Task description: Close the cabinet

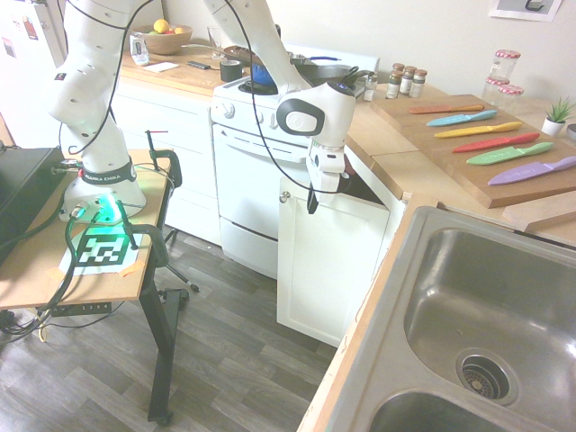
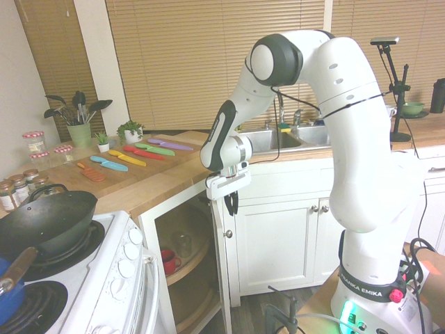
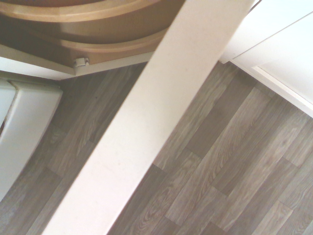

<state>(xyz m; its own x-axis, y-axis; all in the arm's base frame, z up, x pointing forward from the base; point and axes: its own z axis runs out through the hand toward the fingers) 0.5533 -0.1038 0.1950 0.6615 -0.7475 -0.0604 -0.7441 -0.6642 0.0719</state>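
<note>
One cabinet, beside the oven, stood ajar; your gripper hung nearly closed in front of the door's outer face, holding nothing. Risk: it could skid off that face.

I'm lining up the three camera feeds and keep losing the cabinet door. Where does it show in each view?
First exterior view: the cabinet door stands center, swung open, its face toward the camera, below the pincer.
Second exterior view: seen edge-on as a narrow strip, center, below the pincer.
Wrist view: its top edge is the pale diagonal band over the floor.
Shared landmark: the oven beside the cabinet.
</note>
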